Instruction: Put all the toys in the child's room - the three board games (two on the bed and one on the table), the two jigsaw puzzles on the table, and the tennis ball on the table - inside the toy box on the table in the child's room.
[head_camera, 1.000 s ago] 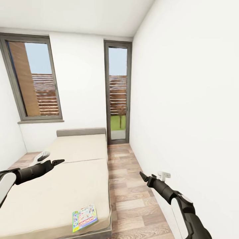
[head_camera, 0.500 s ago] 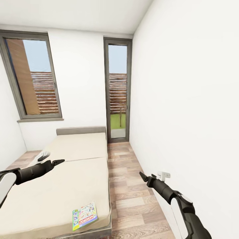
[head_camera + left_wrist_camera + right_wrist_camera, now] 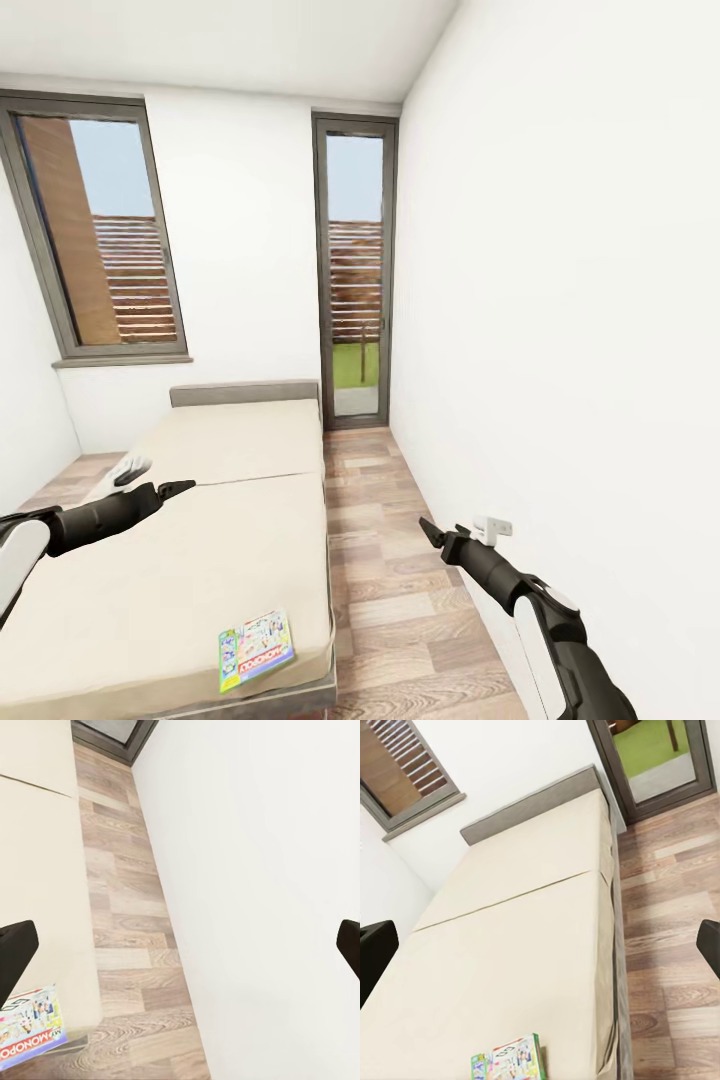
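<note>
Near the foot corner of the bed lies the Monopoly box, barely higher in view than a second ago; my base has nearly stopped. Left fingers and right fingers spread, empty. Next: reach for it.

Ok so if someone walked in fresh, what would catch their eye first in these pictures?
Probably the colourful Monopoly box, lying alone near the foot corner of the wide cream bed, close to the edge by the wood floor. Next, the two dark arms reaching forward: the left end effector hangs above the mattress, the right end effector above the floor beside the white wall.
</note>
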Controlling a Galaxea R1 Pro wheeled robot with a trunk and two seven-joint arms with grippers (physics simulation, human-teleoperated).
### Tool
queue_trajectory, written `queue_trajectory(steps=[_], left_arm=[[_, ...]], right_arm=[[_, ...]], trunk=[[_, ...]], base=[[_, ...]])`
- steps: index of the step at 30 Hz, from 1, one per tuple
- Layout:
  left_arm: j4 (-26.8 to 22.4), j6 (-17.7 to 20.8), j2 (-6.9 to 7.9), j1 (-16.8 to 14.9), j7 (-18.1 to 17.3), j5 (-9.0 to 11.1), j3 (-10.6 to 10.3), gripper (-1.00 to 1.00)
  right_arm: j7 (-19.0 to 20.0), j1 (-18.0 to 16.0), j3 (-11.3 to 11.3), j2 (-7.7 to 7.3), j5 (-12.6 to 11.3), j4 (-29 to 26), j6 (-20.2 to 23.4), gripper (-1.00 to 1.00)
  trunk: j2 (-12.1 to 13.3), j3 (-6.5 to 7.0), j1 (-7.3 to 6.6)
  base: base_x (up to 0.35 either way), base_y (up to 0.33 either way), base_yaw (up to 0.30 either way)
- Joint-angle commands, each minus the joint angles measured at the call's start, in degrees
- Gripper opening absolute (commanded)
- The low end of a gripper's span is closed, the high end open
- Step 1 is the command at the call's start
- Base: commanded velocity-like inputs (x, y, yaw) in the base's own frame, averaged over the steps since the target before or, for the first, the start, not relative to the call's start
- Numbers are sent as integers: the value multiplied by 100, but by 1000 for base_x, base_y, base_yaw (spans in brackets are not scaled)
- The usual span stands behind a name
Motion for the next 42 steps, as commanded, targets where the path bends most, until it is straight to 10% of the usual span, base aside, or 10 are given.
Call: queue_trajectory(steps=[1, 10, 28, 42], left_arm=[[2, 26, -4, -4, -39, -29, 8, 100], [-19, 35, -4, -5, -47, 0, 8, 100], [-11, 319, -23, -5, -41, -1, -11, 100], [-7, 342, 27, -5, -80, 24, 34, 100]], right_arm=[[20, -2, -18, 4, -51, -5, 52, 100], [-36, -2, -12, 60, -23, -1, 52, 100], [-1516, -11, 532, 90, 88, -1, 138, 100], [-1647, -3, 554, 79, 14, -49, 70, 100]], trunk=[[-5, -3, 2], [-5, -3, 2], [-5, -3, 2], [-5, -5, 2]], base=[[-16, 0, 0], [-103, 0, 0], [-9, 0, 0], [0, 0, 30]])
